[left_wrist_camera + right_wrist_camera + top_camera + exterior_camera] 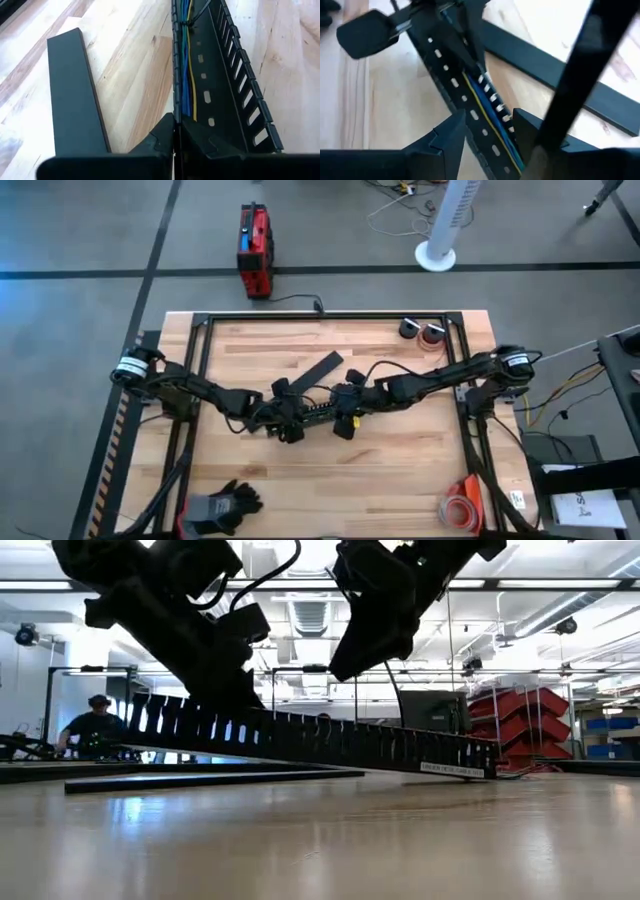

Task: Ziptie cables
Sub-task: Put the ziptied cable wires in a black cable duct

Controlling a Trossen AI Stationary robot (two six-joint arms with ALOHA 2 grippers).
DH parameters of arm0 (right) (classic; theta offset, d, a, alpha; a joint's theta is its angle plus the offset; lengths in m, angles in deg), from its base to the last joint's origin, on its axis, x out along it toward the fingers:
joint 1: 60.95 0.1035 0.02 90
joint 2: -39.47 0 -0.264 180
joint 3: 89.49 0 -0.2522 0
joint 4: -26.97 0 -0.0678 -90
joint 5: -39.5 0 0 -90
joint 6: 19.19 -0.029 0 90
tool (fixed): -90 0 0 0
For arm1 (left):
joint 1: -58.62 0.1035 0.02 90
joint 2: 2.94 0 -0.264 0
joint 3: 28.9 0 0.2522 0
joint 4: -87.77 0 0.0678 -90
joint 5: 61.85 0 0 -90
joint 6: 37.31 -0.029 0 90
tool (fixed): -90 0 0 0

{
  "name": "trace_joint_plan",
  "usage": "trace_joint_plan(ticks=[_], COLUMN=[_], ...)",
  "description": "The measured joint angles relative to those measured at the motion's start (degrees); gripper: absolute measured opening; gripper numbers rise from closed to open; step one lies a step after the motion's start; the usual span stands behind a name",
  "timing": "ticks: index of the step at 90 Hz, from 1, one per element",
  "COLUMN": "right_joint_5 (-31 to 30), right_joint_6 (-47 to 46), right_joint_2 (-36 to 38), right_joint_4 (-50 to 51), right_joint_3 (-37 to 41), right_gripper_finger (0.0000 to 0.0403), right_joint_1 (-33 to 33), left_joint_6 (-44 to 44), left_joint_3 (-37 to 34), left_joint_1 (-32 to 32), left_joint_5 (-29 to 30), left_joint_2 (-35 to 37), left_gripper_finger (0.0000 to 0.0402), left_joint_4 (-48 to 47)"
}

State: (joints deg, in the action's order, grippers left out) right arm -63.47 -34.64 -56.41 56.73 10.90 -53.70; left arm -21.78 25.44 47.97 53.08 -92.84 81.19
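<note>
Two dark robot arms reach over one pale wooden table (400, 470), each ending in one two-finger gripper: the left gripper (287, 412) and the right gripper (343, 412). One long black slotted plastic cable channel (330, 745) is there, plus one flat black plastic cover strip (75, 95). Three thin wires (187, 75), blue, green and yellow, lie in the channel. One black glove (218, 506), two small round rolls (422, 331), one red tape roll (462, 508), one red box (255, 248), one white tower fan (445, 225). One person (92, 725) shows in the background.
</note>
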Motion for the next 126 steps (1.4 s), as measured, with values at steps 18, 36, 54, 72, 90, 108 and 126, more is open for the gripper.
trace_joint_plan(ticks=[18,36,54,72,90,108,126], right_joint_5=[-0.02,-0.03,0.51,2.71,5.06,7.42,7.46], right_joint_6=[-0.07,1.76,7.17,12.2,16.7,20.4,23.89], right_joint_2=[-0.76,1.66,4.81,8.22,9.84,9.4,9.55], right_joint_4=[-2.04,0.18,5.38,13.43,19.02,23.82,24.58], right_joint_3=[-0.47,-0.9,-1.66,-1.32,-0.76,-0.36,-0.35], right_gripper_finger=[0.0116,0.007,0.005,0.0085,0.0131,0.0137,0.0123], right_joint_1=[0.08,0.13,0.13,0.11,-0.02,-0.02,-0.02], left_joint_6=[0.0,0.0,-0.01,-0.02,0.0,-0.02,2.44], left_joint_3=[0.0,0.0,0.0,0.01,0.02,0.02,0.02], left_joint_1=[0.0,0.0,0.04,0.04,0.04,0.02,-0.02], left_joint_5=[0.0,0.0,-0.01,0.0,0.0,-0.02,-0.12], left_joint_2=[0.0,0.0,0.0,0.0,0.0,0.0,0.0], left_gripper_finger=[0.0006,0.0006,0.0007,0.0007,0.0007,0.0007,0.0007], left_joint_4=[0.22,0.22,0.27,0.41,0.61,0.75,2.13])
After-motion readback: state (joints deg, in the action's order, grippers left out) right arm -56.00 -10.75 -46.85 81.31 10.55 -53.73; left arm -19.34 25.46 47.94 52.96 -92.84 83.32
